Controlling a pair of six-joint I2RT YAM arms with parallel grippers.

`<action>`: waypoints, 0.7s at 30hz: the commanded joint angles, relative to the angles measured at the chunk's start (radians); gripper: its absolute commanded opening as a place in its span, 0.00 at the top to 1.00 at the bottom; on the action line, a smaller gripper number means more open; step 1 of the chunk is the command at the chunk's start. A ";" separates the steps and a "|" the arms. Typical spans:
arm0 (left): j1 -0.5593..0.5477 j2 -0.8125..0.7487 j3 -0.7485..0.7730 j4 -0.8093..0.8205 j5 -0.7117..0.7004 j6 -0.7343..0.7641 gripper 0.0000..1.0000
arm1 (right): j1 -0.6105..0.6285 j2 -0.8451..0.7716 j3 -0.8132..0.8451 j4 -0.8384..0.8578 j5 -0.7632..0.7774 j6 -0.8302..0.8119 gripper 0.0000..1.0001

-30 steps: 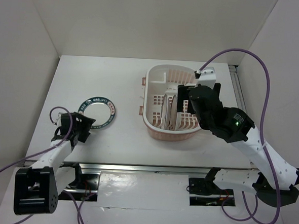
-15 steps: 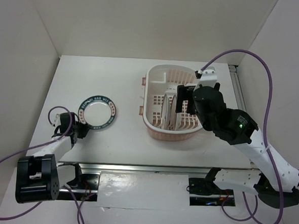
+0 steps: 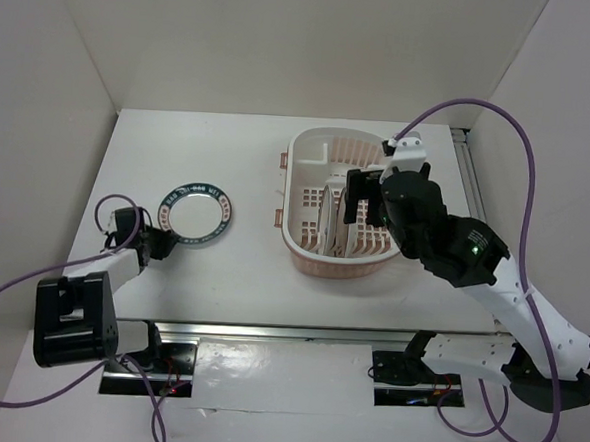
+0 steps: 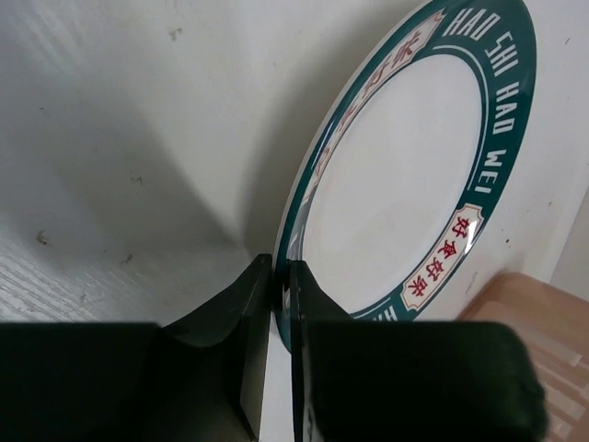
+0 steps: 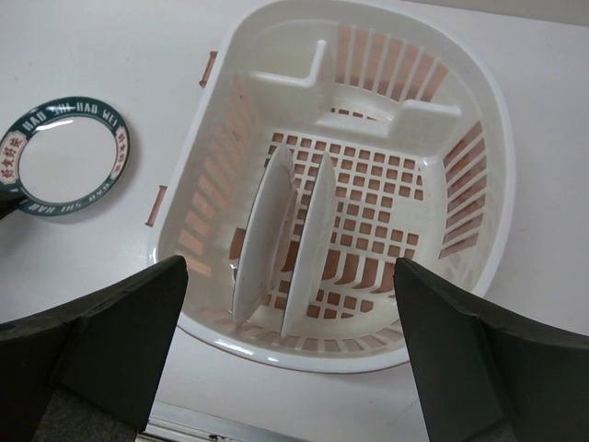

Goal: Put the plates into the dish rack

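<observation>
A white plate with a dark teal lettered rim (image 3: 197, 213) (image 4: 405, 175) is tilted up off the table left of centre. My left gripper (image 3: 160, 241) (image 4: 281, 267) is shut on its near left rim, one finger above and one below. The white and pink dish rack (image 3: 310, 147) (image 5: 497, 120) stands at the right. Two white plates (image 3: 327, 221) (image 5: 262, 235) stand on edge side by side in its near half, the second one (image 5: 313, 239) just to the right. My right gripper (image 3: 362, 195) (image 5: 287, 267) hangs open above the rack, holding nothing.
White walls close the table in at the back and both sides. A metal rail (image 3: 298, 333) runs along the near edge. A purple cable (image 3: 502, 118) loops from the right arm over the back right corner.
My left gripper has slid to the teal plate's rim and closed on it. The right gripper has stayed open and moved slightly left above the rack.
</observation>
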 commanded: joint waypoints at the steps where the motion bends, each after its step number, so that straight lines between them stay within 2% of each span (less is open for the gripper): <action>1: 0.006 -0.107 0.063 -0.122 -0.002 0.089 1.00 | 0.007 0.038 -0.008 0.083 -0.050 -0.032 0.00; 5: 0.006 -0.311 0.167 -0.244 -0.011 0.171 1.00 | 0.007 0.029 -0.045 0.266 -0.226 -0.091 0.00; 8: 0.006 -0.396 0.263 -0.344 -0.025 0.211 1.00 | 0.007 0.069 -0.017 0.302 -0.246 -0.091 0.00; 11: 0.006 -0.479 0.318 -0.369 0.009 0.255 1.00 | 0.007 0.133 0.019 0.342 -0.281 -0.120 0.00; 14: 0.015 -0.544 0.339 -0.366 0.105 0.297 1.00 | -0.072 0.212 0.065 0.405 -0.491 -0.145 0.00; 16: 0.015 -0.576 0.349 -0.323 0.218 0.329 1.00 | -0.170 0.270 0.078 0.484 -0.754 -0.154 0.00; 17: 0.015 -0.617 0.338 -0.297 0.256 0.329 1.00 | -0.198 0.284 0.091 0.519 -0.830 -0.154 0.00; 21: 0.015 -0.694 0.338 -0.234 0.411 0.338 1.00 | -0.270 0.385 0.183 0.570 -0.955 -0.154 0.00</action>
